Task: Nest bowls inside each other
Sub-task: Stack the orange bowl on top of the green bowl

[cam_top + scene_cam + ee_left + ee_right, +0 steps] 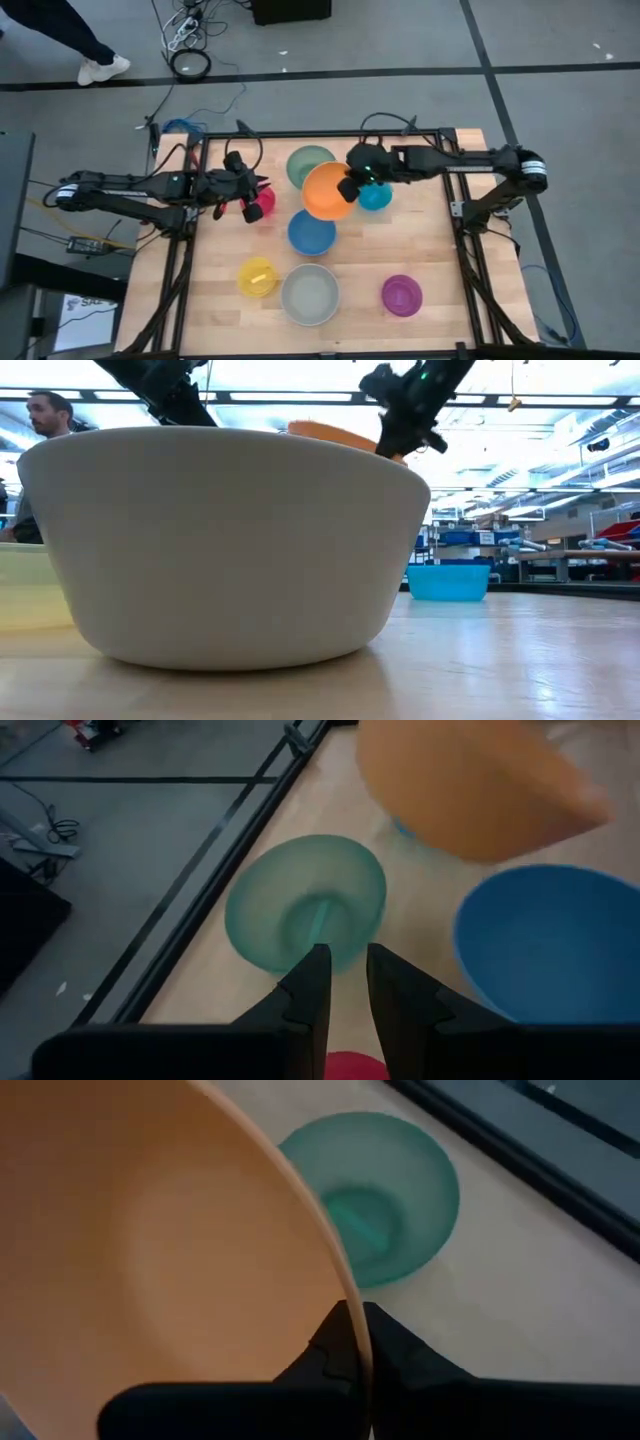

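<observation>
My right gripper (349, 187) is shut on the orange bowl (326, 191), which hangs tilted in the air, overlapping the green bowl (308, 163) in the high view. The green bowl (385, 1190) rests on its base near the far edge. The teal bowl (378, 197), the blue bowl (312, 233), the yellow bowl (257, 277), the grey-white bowl (310, 295) and the purple bowl (401, 295) stand apart on the table. My left gripper (347, 970) hovers at the left over the pink bowl (264, 205), its fingers a little apart with nothing between the tips. My right gripper pinches the orange bowl's rim (350, 1302) on the side toward the table's right, one finger inside the bowl and one outside. The fingers slant down from the right. The bowl is lifted clear and tilted. My left gripper: it does not touch the pink bowl (355, 1065).
The grey-white bowl (220, 540) fills most of the low view, with the teal bowl (447, 581) behind it. A dark frame rail (330, 134) runs along the table's far edge. Bare wood (420, 240) lies at the right. A person (45, 415) stands beyond the table.
</observation>
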